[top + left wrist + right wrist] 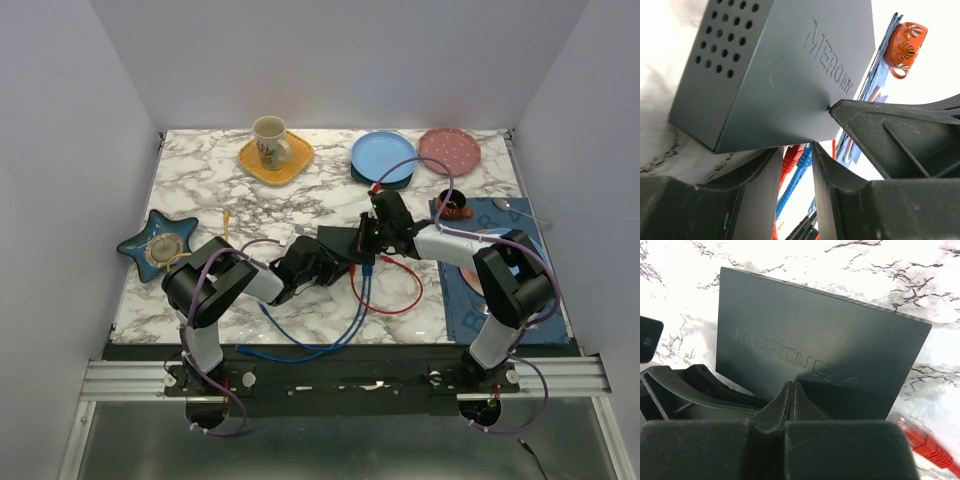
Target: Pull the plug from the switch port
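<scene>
The matte-black switch box lies at the table's middle; it reads MERCURY in the left wrist view and the right wrist view. A red plug and a blue plug sit side by side in ports on its long near edge. My left gripper is open at that edge, its fingers apart with both plugs showing in the gap, seemingly beyond the tips. In the top view the left gripper is at the box's near left. My right gripper is shut and empty, with its tips resting on the box top.
The red cable and blue cable loop toward the near edge. A red plug shows by the box's corner. A mug on a yellow plate, a blue plate, a pink plate, a star dish, an orange cup and a blue mat surround.
</scene>
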Controlling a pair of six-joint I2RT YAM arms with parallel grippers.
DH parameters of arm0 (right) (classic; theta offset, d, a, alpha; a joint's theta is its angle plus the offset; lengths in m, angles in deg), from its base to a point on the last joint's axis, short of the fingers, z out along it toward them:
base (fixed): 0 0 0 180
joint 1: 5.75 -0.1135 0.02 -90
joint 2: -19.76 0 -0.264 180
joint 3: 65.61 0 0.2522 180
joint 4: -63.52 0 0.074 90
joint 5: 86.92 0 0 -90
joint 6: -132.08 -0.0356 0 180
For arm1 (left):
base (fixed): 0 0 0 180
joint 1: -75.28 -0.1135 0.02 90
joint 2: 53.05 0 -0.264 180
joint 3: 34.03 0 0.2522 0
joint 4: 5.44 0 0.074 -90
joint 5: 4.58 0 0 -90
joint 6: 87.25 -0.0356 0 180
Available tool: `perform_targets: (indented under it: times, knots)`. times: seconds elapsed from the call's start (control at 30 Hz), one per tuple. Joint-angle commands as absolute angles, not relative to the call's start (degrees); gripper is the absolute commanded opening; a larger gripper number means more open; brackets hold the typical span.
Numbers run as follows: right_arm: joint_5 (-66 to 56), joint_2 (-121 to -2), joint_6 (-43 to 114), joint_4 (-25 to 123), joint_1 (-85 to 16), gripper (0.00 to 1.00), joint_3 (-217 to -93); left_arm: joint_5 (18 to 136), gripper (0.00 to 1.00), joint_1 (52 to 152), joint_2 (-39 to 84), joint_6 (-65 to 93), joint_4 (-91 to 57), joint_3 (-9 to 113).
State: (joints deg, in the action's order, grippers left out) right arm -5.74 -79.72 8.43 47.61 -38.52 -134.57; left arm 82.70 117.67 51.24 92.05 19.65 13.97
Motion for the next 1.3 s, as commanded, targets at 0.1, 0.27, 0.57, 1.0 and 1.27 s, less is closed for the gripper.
perform_targets:
  times: [0.1, 0.27, 0.57, 1.0, 1.27]
  knots:
    - [-5.6, -81.7, 8.5, 45.5, -38.4, 0.01, -132.9, 88.1, 0.43, 117.8, 52.9, 89.9, 13.2, 15.1]
    - [-5.4, -81.8, 8.6, 45.5, -38.4, 0.01, -133.1, 87.3, 0.35, 117.8, 53.6, 89.5, 12.5, 15.5]
    - [-5.4, -81.9, 8.6, 45.5, -38.4, 0.01, -132.9, 86.3, 0.28, 117.8, 54.7, 88.4, 12.4, 15.9]
    - [-5.1, -78.8, 8.7, 44.8, -38.4, 0.01, -132.7, 86.2, 0.00, 117.3, 53.9, 87.2, 10.2, 15.4]
    - [-3.3, -72.3, 9.1, 43.2, -38.5, 0.01, -129.5, 85.6, 0.00, 116.8, 53.6, 86.3, 10.2, 14.7]
